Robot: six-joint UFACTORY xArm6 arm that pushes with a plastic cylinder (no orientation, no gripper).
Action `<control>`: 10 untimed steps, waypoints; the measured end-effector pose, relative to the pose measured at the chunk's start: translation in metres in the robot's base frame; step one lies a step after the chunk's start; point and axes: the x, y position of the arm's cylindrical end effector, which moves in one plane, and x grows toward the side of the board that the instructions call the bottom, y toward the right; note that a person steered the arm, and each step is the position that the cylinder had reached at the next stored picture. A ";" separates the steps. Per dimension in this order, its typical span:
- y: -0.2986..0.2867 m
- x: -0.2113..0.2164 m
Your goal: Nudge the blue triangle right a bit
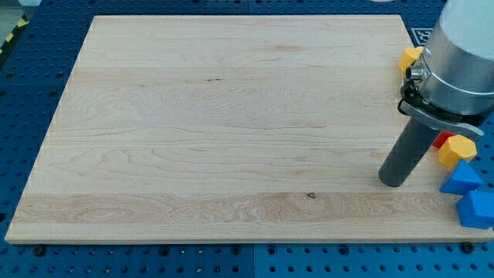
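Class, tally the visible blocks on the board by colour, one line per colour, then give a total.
Blue: 2, blue triangle and a second blue block
Yellow: 2, upper and lower
Red: 1, mostly hidden
Total: 5

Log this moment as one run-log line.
my tip: left of blue triangle, apart | yellow block above | second blue block below
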 end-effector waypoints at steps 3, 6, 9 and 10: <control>0.036 0.000; 0.063 0.000; 0.069 -0.008; 0.072 -0.008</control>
